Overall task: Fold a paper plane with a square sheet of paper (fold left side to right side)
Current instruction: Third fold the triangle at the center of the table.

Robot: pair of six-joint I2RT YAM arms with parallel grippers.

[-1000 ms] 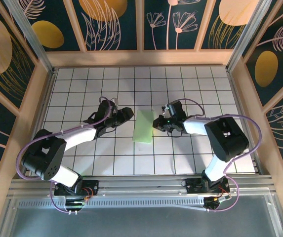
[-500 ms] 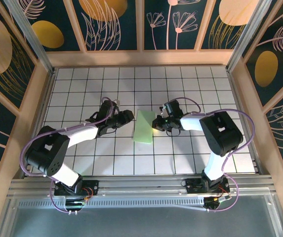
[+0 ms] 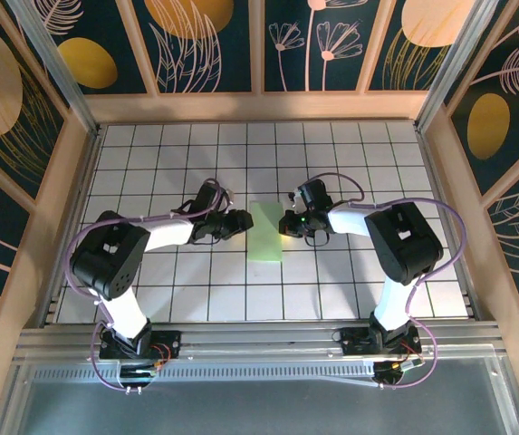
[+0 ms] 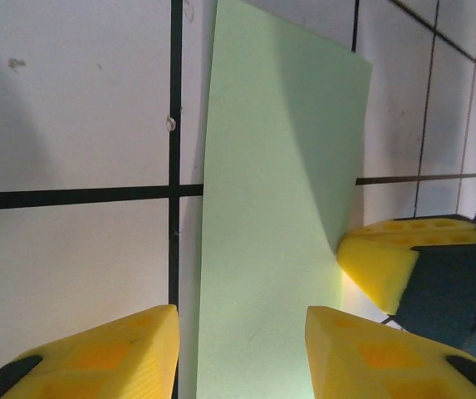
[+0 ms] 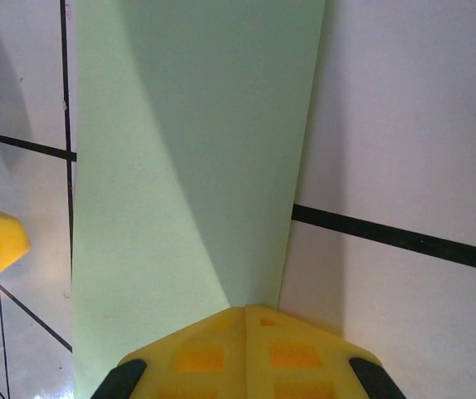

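1. Jaws of the left gripper [image 4: 239, 317] stand apart over the square sheet of paper [image 3: 265, 232], which lies mid-frame in the top view.
2. Pinched onto that sheet's right edge, fingertips together — the right gripper [image 5: 246, 312].

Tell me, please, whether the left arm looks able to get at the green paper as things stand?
Probably yes: the left gripper is open right at the left edge of the green paper, with nothing between them. The right gripper sits shut at the opposite edge.
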